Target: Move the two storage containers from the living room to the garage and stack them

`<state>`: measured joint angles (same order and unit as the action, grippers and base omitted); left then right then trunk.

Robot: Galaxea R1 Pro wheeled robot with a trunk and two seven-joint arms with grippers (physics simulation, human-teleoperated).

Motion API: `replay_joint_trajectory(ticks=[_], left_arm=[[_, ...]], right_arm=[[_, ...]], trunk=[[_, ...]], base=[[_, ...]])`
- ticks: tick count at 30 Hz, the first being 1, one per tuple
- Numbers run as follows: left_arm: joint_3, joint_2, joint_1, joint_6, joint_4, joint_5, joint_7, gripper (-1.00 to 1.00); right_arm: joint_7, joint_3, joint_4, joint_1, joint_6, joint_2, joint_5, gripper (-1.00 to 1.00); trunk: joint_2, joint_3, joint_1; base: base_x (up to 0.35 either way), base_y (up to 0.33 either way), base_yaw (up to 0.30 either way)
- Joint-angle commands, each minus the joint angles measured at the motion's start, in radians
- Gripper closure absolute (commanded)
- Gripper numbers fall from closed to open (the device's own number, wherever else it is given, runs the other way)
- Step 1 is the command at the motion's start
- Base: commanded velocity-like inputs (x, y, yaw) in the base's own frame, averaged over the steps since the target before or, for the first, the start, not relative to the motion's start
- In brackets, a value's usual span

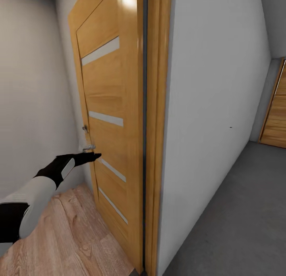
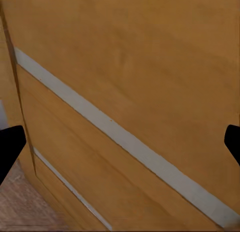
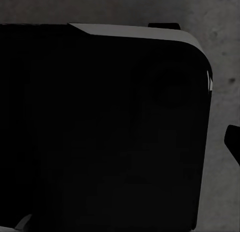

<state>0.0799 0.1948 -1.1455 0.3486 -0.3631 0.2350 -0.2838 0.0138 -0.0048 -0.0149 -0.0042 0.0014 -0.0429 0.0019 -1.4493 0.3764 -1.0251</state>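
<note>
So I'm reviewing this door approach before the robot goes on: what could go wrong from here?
The left gripper reaches just below the door handle, so it could slide off the wooden door instead of catching the handle. The door edge stands close against the wall end, leaving no passage between them.

Light wood-plank flooring [image 1: 67,232] meets the dark grey concrete floor [image 1: 234,224] (rough, speckled) at the doorway.
</note>
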Motion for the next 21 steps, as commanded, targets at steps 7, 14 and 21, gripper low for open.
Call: replay_joint_trajectory(ticks=[7, 14, 21], left_arm=[[0.009, -0.006, 0.12, -0.007, 0.025, 0.012, 0.041, -1.0], [0.009, -0.01, 0.27, -0.041, 0.03, 0.012, 0.085, -1.0], [0.009, -0.011, 0.388, -0.117, 0.111, 0.012, 0.106, -1.0]], right_arm=[[0.001, -0.001, 0.0, 0.0, 0.0, 0.0, 0.001, -1.0], [0.0, -0.002, -0.003, 0.0, 0.0, 0.001, 0.002, -1.0], [0.0, -0.002, -0.003, 0.0, 0.0, 0.002, 0.001, -1.0]], trunk=[[-0.001, 0.001, 0.0], [-0.001, 0.001, 0.0], [-0.001, 0.001, 0.0]], base=[[0.0, 0.0, 0.0], [0.0, 0.0, 0.0], [0.0, 0.0, 0.0]])
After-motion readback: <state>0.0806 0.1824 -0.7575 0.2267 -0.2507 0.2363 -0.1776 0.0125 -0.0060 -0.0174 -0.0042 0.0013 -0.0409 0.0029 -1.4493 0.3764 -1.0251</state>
